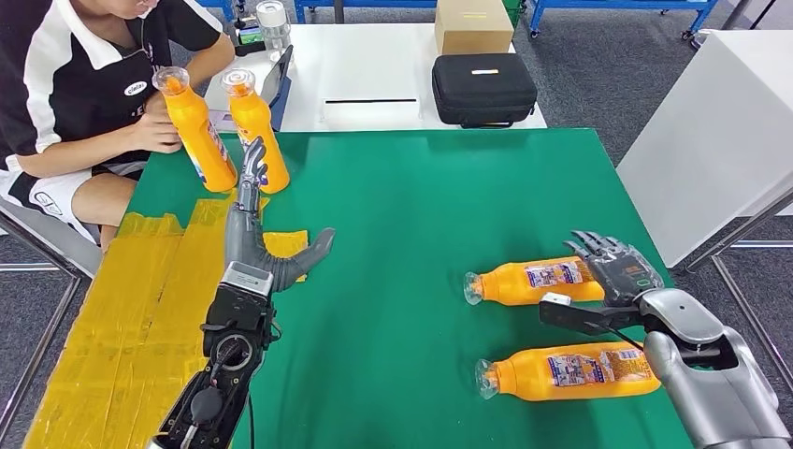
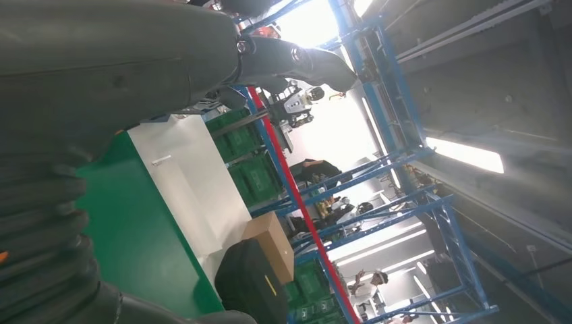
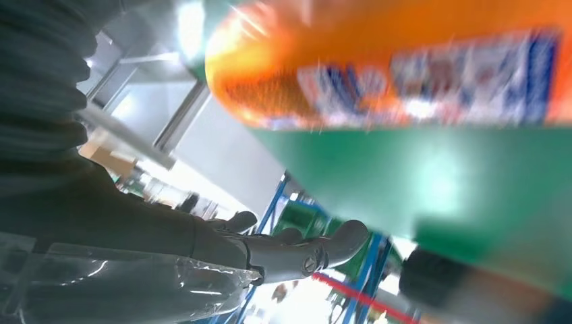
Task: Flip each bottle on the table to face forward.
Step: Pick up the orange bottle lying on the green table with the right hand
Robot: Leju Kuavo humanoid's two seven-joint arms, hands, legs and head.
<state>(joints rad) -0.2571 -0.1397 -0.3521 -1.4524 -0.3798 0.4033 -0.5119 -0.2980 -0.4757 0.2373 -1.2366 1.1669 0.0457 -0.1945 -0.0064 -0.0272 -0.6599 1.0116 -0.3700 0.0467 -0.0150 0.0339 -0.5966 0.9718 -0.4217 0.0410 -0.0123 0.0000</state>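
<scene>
- Head view showed a green table (image 1: 411, 206) with yellow tape patches (image 1: 140, 309) along its left side.
- Seated at the far left corner, a person (image 1: 84, 84) had one hand (image 1: 154, 134) on an upright orange bottle (image 1: 198, 131); a second upright orange bottle (image 1: 254, 126) stood just beside it.
- Behind the green table, a white table (image 1: 374, 65) carried a black case (image 1: 483, 89) and a cardboard box (image 1: 473, 25).
- Near the right side, two orange bottles lay flat, caps pointing left: the farther bottle (image 1: 528, 281) and the nearer bottle (image 1: 561, 372).
- Left hand (image 1: 254, 229) stood empty, fingers stretched wide apart, fingertips raised high above the table.
- Right hand (image 1: 608, 281) was at the base of the farther bottle, fingers spread and thumb out; whether it gripped was unclear.
</scene>
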